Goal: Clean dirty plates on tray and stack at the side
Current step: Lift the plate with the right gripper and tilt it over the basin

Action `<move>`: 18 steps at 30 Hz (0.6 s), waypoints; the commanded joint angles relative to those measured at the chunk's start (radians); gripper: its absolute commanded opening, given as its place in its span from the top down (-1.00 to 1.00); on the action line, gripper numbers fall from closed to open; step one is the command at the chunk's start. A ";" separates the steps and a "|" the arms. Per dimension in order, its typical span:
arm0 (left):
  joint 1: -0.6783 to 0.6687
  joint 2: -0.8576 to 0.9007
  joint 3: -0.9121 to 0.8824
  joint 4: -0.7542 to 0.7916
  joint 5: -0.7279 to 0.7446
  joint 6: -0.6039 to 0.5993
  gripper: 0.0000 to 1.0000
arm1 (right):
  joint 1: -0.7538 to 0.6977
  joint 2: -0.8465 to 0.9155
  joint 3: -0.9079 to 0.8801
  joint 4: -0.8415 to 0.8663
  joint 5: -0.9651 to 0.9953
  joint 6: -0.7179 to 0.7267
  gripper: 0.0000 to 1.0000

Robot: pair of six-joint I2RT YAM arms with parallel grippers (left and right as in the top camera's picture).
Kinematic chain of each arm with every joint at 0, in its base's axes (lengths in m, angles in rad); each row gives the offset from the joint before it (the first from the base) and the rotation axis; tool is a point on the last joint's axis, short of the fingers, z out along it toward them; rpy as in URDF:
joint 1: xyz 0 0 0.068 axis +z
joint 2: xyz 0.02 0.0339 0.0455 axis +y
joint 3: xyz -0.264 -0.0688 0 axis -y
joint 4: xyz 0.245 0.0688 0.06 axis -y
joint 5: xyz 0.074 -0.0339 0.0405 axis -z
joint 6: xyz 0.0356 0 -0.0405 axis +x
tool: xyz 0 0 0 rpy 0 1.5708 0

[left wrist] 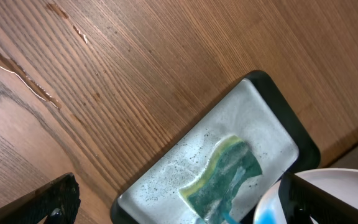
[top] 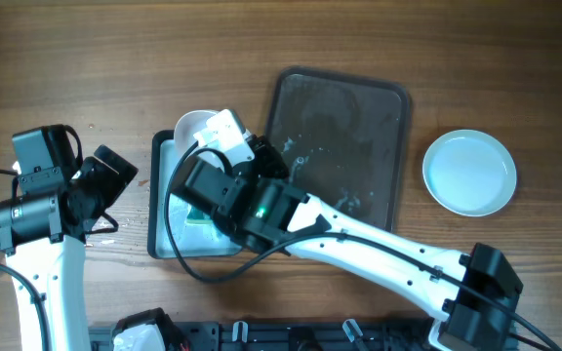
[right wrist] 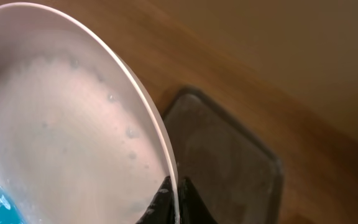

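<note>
The right claw (right wrist: 175, 200) is clamped on the rim of a foamy round white plate (top: 195, 129), holding it above the small dark rectangular wash tray (left wrist: 253, 118) where a green-and-yellow sponge (left wrist: 225, 171) lies. The left claw (top: 113, 172) is spread wide and empty over the wooden tabletop (top: 86, 58) beside that tray. A large dark wet serving tray (top: 338, 146) sits to the right, and a clean round white plate (top: 469, 172) lies beyond it

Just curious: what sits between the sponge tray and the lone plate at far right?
A large dark tray, seen in the overhead view; bare wood separates it from the lone plate.
</note>
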 commanded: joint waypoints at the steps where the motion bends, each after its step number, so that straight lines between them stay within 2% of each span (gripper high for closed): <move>1: 0.006 -0.013 0.012 -0.001 -0.020 -0.009 -1.00 | 0.019 -0.009 0.014 0.013 0.155 -0.043 0.91; 18: 0.006 -0.013 0.012 -0.001 -0.020 -0.009 -1.00 | 0.087 -0.009 0.014 0.157 0.330 -0.315 0.91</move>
